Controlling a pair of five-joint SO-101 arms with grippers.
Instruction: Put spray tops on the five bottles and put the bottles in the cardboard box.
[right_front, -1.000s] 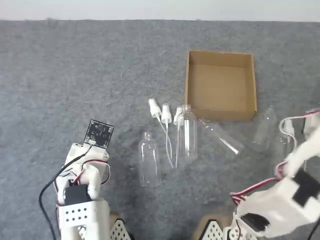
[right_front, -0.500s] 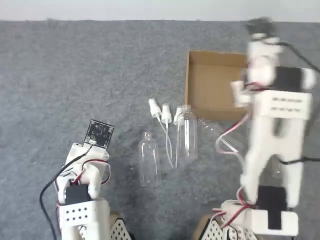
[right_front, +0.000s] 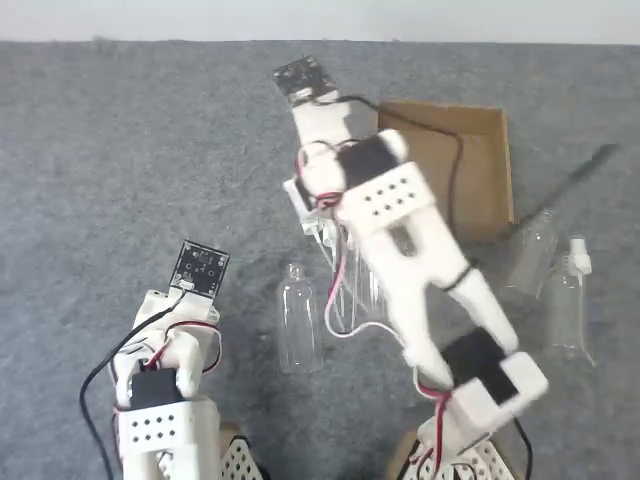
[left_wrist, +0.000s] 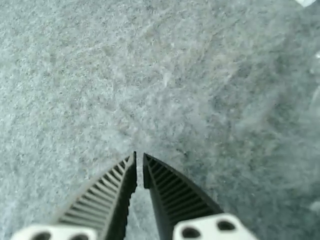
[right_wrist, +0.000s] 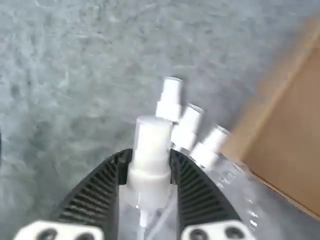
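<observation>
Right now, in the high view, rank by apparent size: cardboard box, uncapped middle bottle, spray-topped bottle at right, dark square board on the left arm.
1. cardboard box, though partly behind the right arm.
2. uncapped bottle and spray-topped bottle: they look alike, so unranked.
3. dark square board, smallest.

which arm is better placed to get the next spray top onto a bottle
Right, probably: the right end effector grips a spray top beside the three loose tops and cardboard box. The left end effector hangs shut over bare carpet.
</observation>
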